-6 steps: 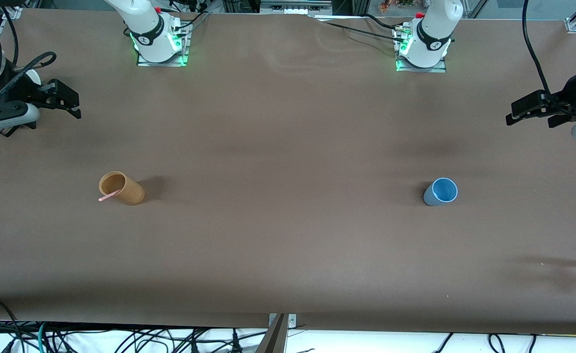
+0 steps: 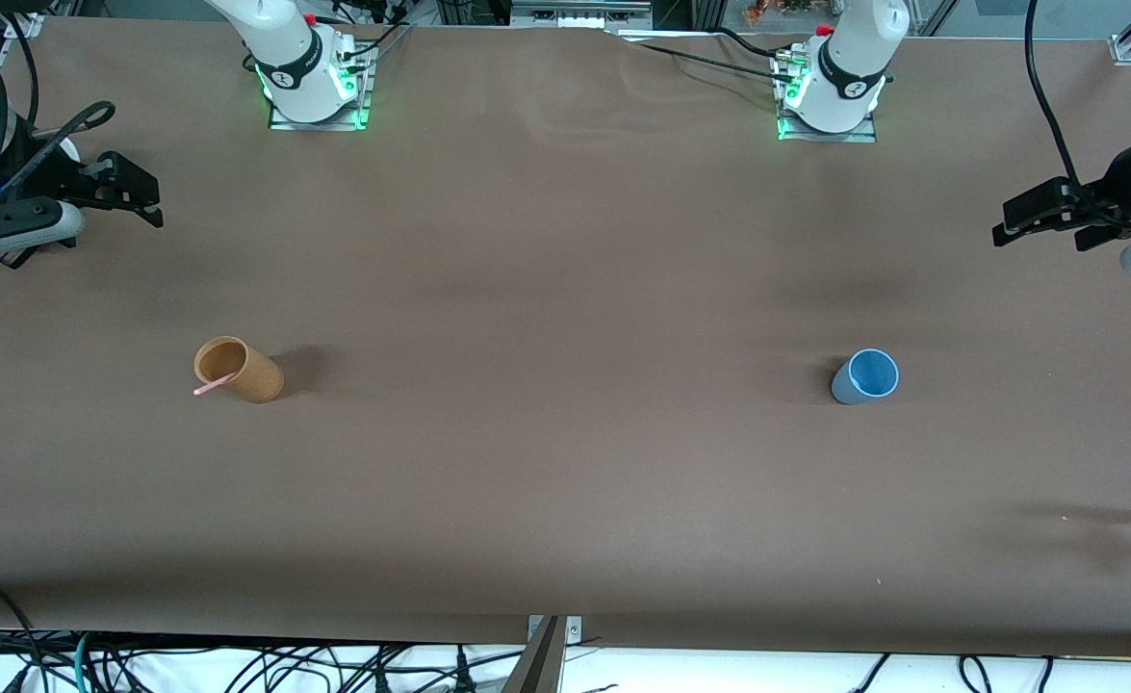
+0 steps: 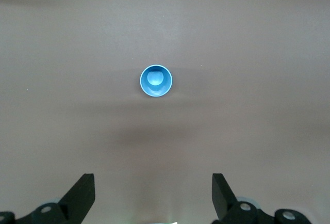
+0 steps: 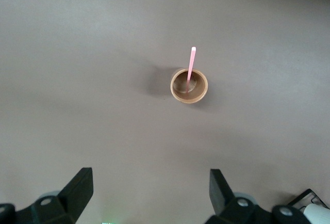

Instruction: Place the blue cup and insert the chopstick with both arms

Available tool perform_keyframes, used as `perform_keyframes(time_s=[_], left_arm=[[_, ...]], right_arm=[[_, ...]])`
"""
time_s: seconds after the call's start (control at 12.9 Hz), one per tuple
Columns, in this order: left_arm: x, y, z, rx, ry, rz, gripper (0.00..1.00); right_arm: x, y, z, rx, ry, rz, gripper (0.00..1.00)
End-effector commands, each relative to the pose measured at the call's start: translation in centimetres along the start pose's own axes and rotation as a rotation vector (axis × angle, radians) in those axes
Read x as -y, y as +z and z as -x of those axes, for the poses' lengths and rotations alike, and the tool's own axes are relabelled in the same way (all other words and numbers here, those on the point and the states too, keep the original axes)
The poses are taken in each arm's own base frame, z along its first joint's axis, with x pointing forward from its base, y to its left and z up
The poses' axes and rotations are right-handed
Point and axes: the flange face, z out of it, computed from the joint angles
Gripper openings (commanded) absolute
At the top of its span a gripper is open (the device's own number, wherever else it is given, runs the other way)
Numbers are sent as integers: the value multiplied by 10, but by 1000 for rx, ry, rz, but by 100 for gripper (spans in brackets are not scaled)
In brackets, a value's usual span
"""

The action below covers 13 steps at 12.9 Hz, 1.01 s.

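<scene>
Blue cup [image 2: 865, 376] upright amid bare table [image 2: 565, 385], left hand [image 2: 1041, 218] and right hand [image 2: 132, 197] spread (at table ends)

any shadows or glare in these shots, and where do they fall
Front view: the tan cup casts a soft shadow toward the left arm's end, the blue cup a fainter one toward the right arm's end. Left wrist view: a blurred dark band crosses the table between cup and fingers. No glare in the right wrist view.

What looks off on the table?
Nothing tipped or spilled. The chopstick already stands in the tan cup, not the blue cup, which is upright and empty. Left gripper and right gripper hang open, apart.
</scene>
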Motion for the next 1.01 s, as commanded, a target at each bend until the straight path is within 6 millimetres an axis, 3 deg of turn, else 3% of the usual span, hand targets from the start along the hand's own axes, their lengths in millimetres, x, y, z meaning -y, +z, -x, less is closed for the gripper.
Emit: perform_keyframes(time_s=[0.0, 0.93], left_arm=[[3, -1, 2, -9, 11, -7, 100], [-3, 0, 2, -8, 23, -8, 100]], right_arm=[[2, -7, 0, 4, -2, -7, 100], [2, 3, -5, 15, -11, -11, 100]])
